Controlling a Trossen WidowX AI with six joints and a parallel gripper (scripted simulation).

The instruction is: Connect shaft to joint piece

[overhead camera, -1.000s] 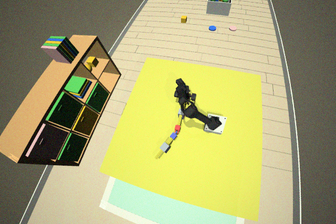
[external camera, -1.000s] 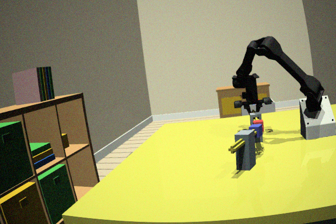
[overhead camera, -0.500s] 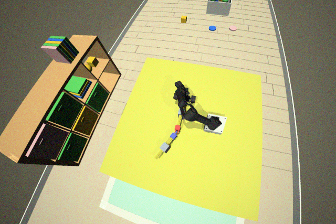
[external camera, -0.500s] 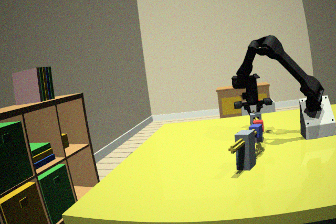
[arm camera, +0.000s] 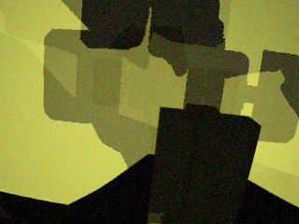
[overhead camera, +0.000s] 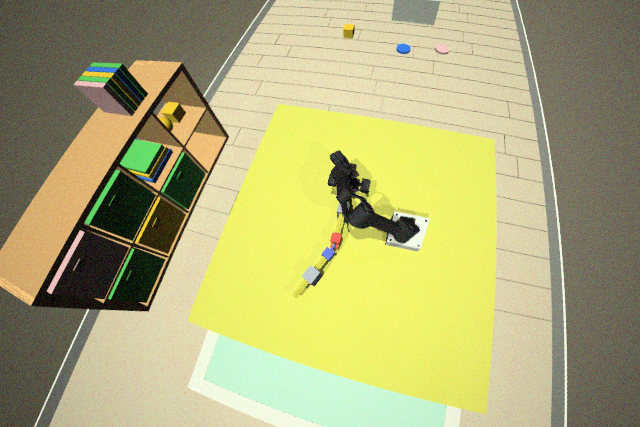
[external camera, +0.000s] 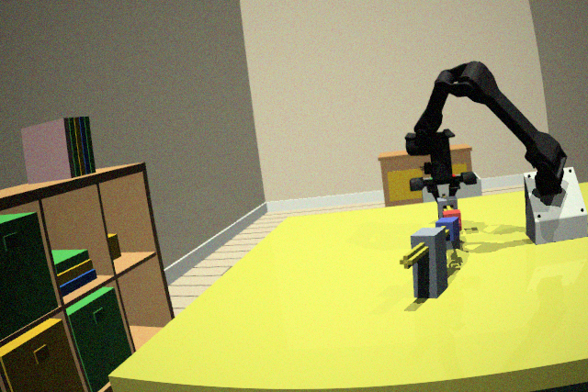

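The first shaft (overhead camera: 299, 289) (external camera: 412, 256), yellow, passes through the near grey block (overhead camera: 311, 275) (external camera: 431, 264) and ends at a blue piece (overhead camera: 327, 253) (external camera: 445, 223). The red joint piece (overhead camera: 335, 238) (external camera: 452, 213) is hinged to the blue piece, facing the second shaft (overhead camera: 339, 224), also yellow. That shaft's front end reaches the red piece; whether it is inside the opening cannot be told. The far grey block (overhead camera: 339, 209) (external camera: 446, 201) is partly hidden by the arm. My gripper (external camera: 445, 195) is shut on the second shaft behind that block. The wrist view is too dark to show the grip.
The arm's white base (overhead camera: 422, 232) (external camera: 553, 230) stands right of the shafts on the yellow table top (overhead camera: 413, 319) (external camera: 285, 321). The arm arches over to the far block. A shelf unit (overhead camera: 67, 169) (external camera: 132, 217) stands off to the left, beyond the table edge.
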